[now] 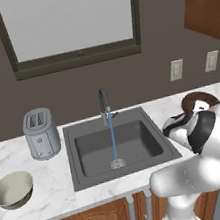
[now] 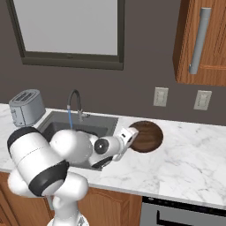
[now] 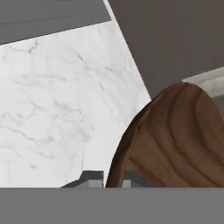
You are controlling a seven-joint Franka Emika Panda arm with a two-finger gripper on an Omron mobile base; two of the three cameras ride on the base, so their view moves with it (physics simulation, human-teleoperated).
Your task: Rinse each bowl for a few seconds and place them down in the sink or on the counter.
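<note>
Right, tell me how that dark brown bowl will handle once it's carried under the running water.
The brown bowl looks wooden and rigid, so it probably won't flex. The gripper is shut on its thin rim alone, so it may swing or tilt. Wet, the smooth grain could slip.

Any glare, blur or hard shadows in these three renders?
Left base view: flat even light, window a blank bright pane, cream-green bowl slightly glossy inside. Right base view: sharp, soft shading under the brown bowl. Hand view: brown bowl very close, edges slightly soft, no glare on the counter.
</note>
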